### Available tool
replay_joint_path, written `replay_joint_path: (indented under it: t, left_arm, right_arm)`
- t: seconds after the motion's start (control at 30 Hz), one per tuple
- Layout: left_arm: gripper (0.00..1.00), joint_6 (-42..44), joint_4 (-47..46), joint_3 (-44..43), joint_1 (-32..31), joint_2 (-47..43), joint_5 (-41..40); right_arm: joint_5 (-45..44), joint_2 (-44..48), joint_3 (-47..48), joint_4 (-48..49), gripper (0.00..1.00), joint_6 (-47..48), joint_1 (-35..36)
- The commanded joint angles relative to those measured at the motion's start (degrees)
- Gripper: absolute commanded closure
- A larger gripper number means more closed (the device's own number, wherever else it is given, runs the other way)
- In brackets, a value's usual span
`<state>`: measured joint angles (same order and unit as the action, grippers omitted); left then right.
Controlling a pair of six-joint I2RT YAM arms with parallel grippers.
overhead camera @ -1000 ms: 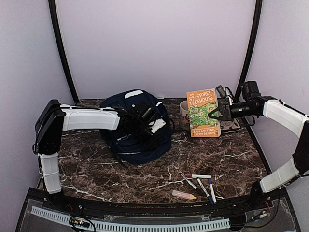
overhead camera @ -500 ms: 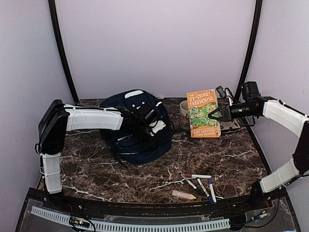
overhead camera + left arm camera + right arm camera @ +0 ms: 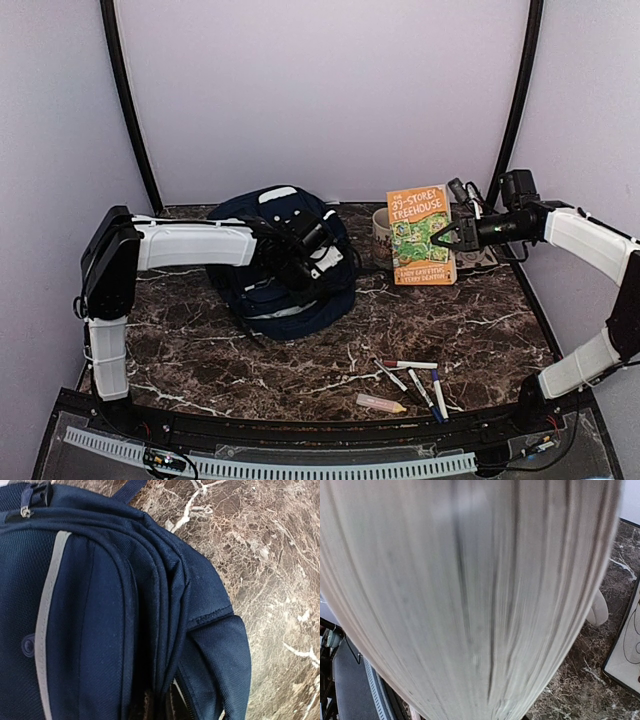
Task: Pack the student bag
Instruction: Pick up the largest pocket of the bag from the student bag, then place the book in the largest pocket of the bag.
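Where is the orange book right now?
Top view: the orange book is held upright at the back right by the right hand, beside a mug.

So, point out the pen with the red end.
The pen lying crosswise, farthest back in the cluster; the others angle toward the near edge, with dark or blue ends.

We find readable lettering only on the book (image 3: 421,235), on its orange front cover. Across the top of the cover, in large pale letters, we read "39-STOREY TREEHOUSE", with a small word above that we take for "THE". Along the bottom of the same cover runs a line of authors' names. It seems to say "ANDY GRIFFITHS & TERRY DENTON", though it is small. The mug (image 3: 381,238) just left of the book bears a print too small for us to read.
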<state>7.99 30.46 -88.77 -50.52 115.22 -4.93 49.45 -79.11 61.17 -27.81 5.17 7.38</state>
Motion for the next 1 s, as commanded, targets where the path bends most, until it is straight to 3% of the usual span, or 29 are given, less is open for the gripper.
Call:
replay_joint_path:
  t: [0.0, 0.17, 0.33, 0.5, 0.97]
  left_arm:
    - [1.0, -1.45, 0.68, -2.08, 0.07, -5.17, -3.66]
    - [1.0, -1.97, -1.31, -1.05, 0.07, -11.53, -6.62]
    - [1.0, -1.66, -1.01, -1.49, 0.07, -15.69, -11.66]
    - [1.0, -0.78, -2.82, -1.07, 0.07, -19.61, -17.62]
    - [1.0, 0.26, -7.02, -2.72, 0.27, -24.3, -21.64]
  right_arm:
    - [3.06, 3.32, -1.9, 7.13, 1.0, -3.98, 0.21]
    - [2.36, 2.92, -2.58, 6.71, 1.0, -5.01, 3.19]
    - [5.66, -3.27, 6.46, -2.58, 1.0, -1.09, 6.32]
    - [8.57, -7.09, 9.56, -3.65, 1.0, -3.78, 9.46]
    - [10.3, -17.3, 11.02, -4.71, 1.0, -6.13, 27.1]
